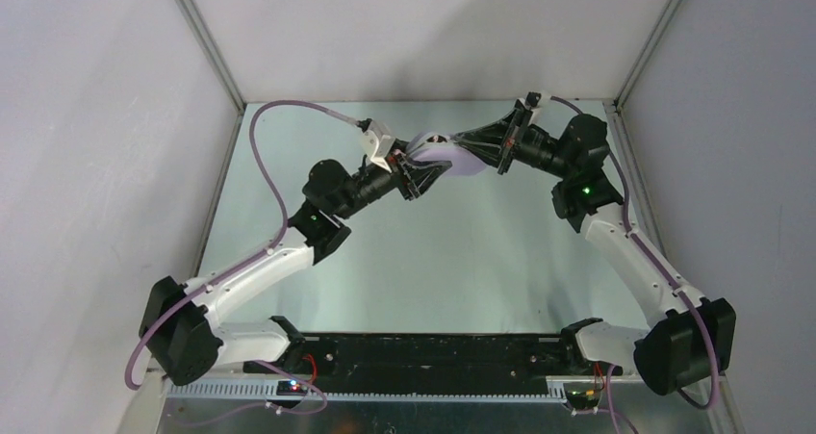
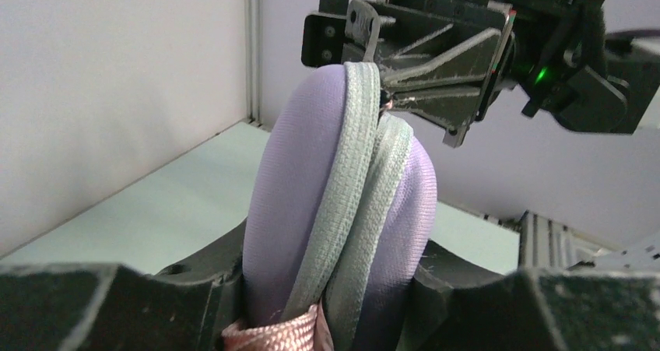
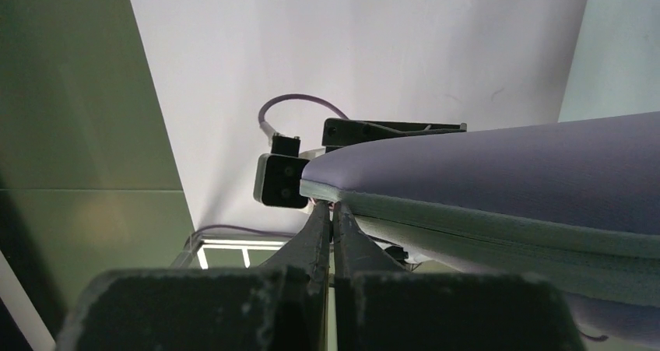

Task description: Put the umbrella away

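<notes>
Left claw (image 1: 428, 172) is closed around the lilac case (image 2: 311, 180), held above the tabletop (image 1: 433, 261); the umbrella (image 2: 272, 334) sits inside (only its pink strap pokes out). Right claw (image 3: 333, 215) is pinched shut at the zip (image 2: 350, 195); finishing the zipping seems left.

The lilac case (image 2: 292, 203) stood on end, wedged between the left gripper's (image 2: 327, 296) black fingers (image 2: 109, 308), a grey-green zip (image 2: 354, 180) running up its middle and a pink woven strap (image 2: 276, 337) poking out at its foot. Above it the right gripper (image 2: 387, 100) had its tips pinched together at the zip, perhaps on the pull, pale table (image 2: 171, 211) behind
</notes>
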